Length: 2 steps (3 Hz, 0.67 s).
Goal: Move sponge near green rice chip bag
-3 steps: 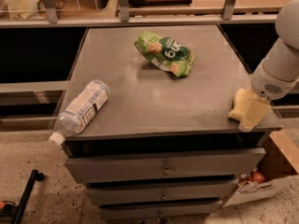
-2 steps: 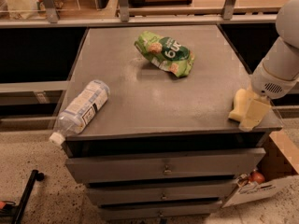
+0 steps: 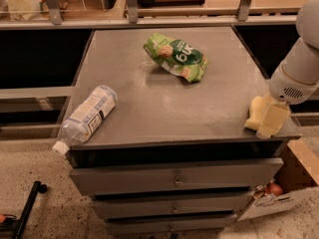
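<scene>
So nearest the camera, the grey cabinet (image 3: 149,108) shows three drawers down its front, and a cardboard box (image 3: 289,193) sits on the floor by its right side. On its top, a clear plastic bottle (image 3: 87,114) lies on its side at the front left corner, cap poking out past the edge. At the front right corner the gripper (image 3: 266,123) is down on the surface with the sponge (image 3: 254,114) right at it. Honestly can't tell if the jaws are apart or clamped on it, it's all one pale yellow blob. The green rice chip bag (image 3: 175,57) lies toward the back middle of the top, well apart from the sponge.
</scene>
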Motion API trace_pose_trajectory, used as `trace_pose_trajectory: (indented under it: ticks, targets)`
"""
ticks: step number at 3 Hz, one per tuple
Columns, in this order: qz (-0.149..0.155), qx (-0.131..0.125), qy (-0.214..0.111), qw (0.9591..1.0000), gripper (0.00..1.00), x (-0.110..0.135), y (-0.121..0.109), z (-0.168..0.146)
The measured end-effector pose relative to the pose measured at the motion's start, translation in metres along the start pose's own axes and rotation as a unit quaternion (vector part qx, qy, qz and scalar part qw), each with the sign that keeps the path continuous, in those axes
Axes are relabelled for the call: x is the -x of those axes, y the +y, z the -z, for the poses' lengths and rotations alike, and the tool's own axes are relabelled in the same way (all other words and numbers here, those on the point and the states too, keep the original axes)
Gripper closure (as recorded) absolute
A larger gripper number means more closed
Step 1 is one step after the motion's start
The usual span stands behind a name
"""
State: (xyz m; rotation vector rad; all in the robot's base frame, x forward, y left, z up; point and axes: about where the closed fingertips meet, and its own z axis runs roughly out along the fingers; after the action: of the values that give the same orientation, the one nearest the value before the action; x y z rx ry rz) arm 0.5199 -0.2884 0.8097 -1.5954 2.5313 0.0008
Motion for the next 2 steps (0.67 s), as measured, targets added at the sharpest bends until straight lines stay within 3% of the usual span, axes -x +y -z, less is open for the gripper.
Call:
trace_pose_trajectory:
  ticks: [2]
  targets:
    - [0.000,0.000,0.000,1.0000,1.00,0.0001,-0.0001,0.0008]
